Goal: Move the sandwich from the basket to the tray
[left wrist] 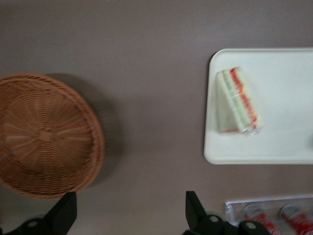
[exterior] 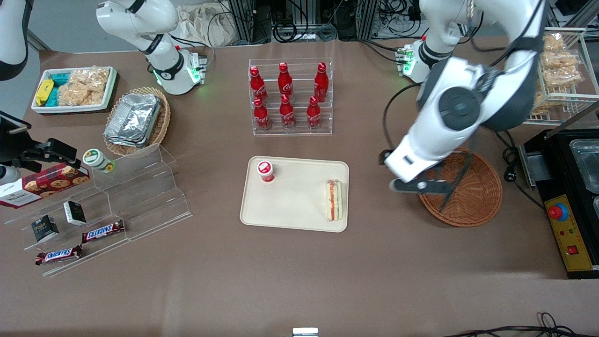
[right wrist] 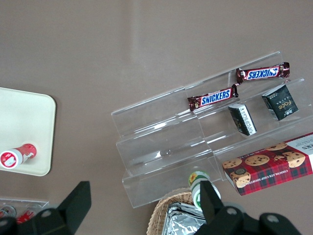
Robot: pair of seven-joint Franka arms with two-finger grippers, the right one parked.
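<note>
The sandwich [exterior: 334,200] [left wrist: 237,103] lies on the cream tray [exterior: 295,206] [left wrist: 283,142], at the tray's end nearest the working arm, its red and green layers facing up. The round reddish-brown basket [exterior: 472,196] [left wrist: 44,137] stands beside the tray toward the working arm's end and holds nothing that I can see. My gripper [exterior: 419,186] [left wrist: 128,198] hangs open above the bare table between tray and basket, over the basket's rim. Nothing sits between its fingers.
A small red-capped bottle [exterior: 266,171] stands on the tray. The clear rack of cola bottles [exterior: 290,96] [left wrist: 274,215] is farther from the front camera. A black control box [exterior: 568,234] and a wire snack shelf [exterior: 561,70] flank the basket. A stepped acrylic stand [exterior: 135,196] lies toward the parked arm's end.
</note>
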